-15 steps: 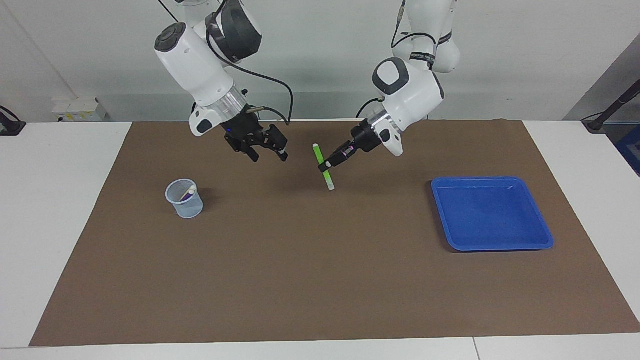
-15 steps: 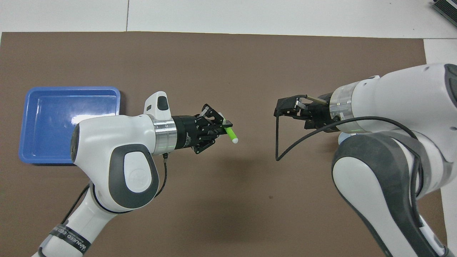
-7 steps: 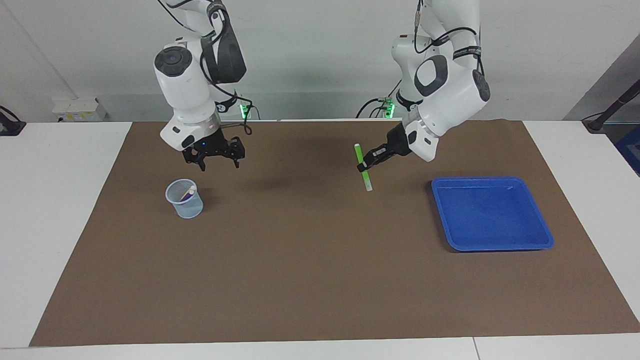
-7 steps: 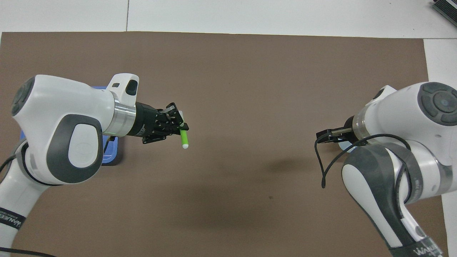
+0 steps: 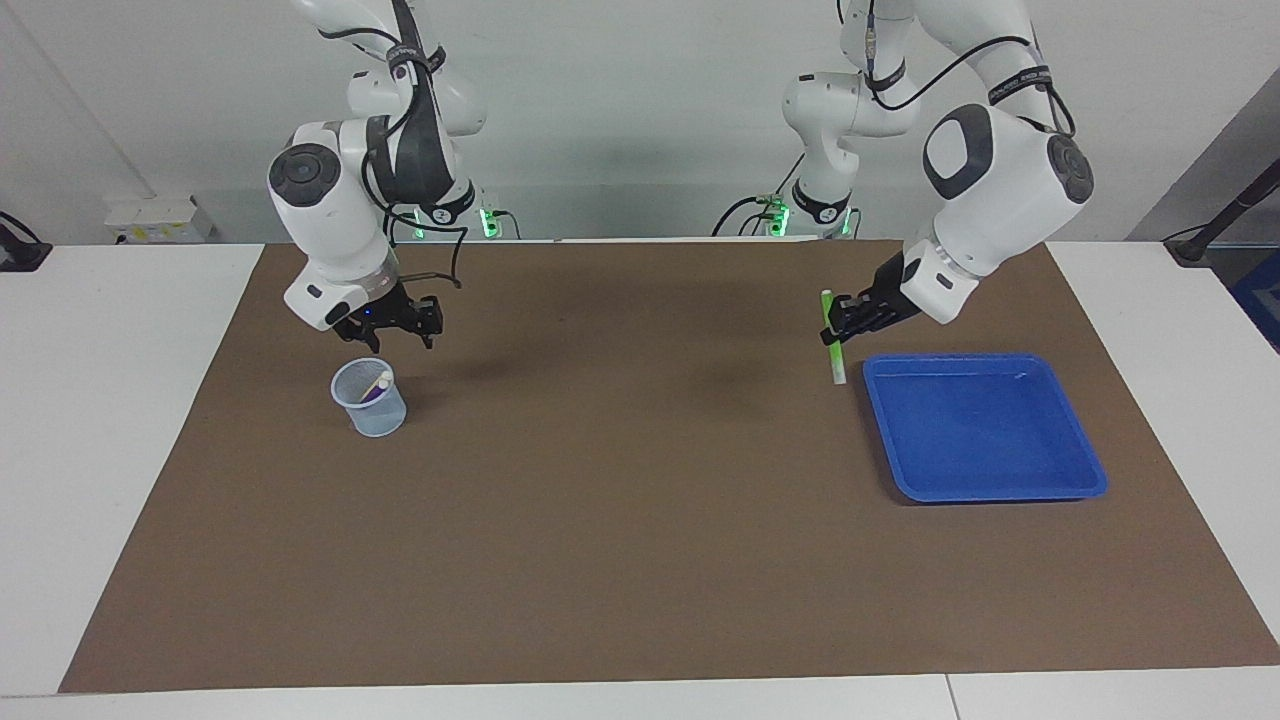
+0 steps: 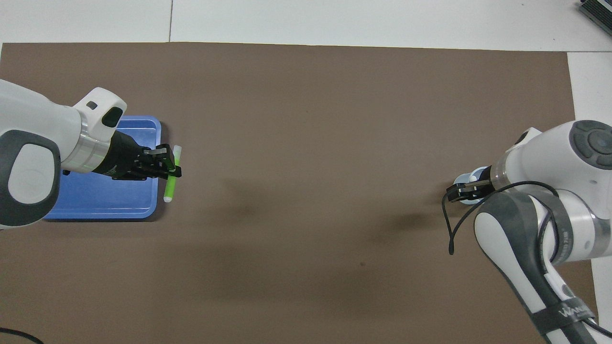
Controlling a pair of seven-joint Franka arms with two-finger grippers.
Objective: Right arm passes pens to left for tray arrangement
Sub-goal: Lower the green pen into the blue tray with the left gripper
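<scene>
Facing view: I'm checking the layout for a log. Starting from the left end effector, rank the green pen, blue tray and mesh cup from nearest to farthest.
1. Green pen: held in the shut left end effector, roughly level, beside the tray's edge.
2. Blue tray: on the mat just beneath, at the left arm's end.
3. Mesh cup: at the right arm's end, under the right end effector.
</scene>
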